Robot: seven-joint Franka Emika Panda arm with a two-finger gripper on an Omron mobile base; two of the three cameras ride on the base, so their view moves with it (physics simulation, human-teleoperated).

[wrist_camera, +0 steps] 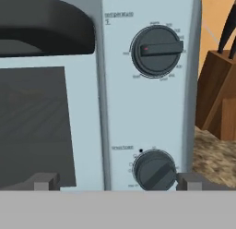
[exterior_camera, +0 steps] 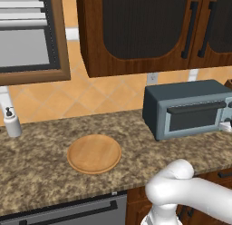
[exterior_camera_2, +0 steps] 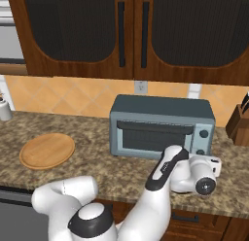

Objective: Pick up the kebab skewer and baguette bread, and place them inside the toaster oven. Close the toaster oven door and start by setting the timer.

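Gripper [wrist_camera: 118, 181] tips sit spread wide at the bottom of our hand view, holding nothing, right up against the knob panel [wrist_camera: 147, 99] of the toaster oven [exterior_camera_2: 161, 126]. Between the tips we see the lower knob [wrist_camera: 154, 170]; the upper knob [wrist_camera: 156, 50] carries a red mark. Small print sits above each knob, too blurred for us to read, possibly a temperature label on top. Toaster oven door [exterior_camera_2: 154, 136] is shut, handle bar along its top. Oven stands on the granite table [exterior_camera: 41, 165], wooden plate [exterior_camera: 94, 153] well to its left, knife block [exterior_camera_2: 239, 123] just to its right.
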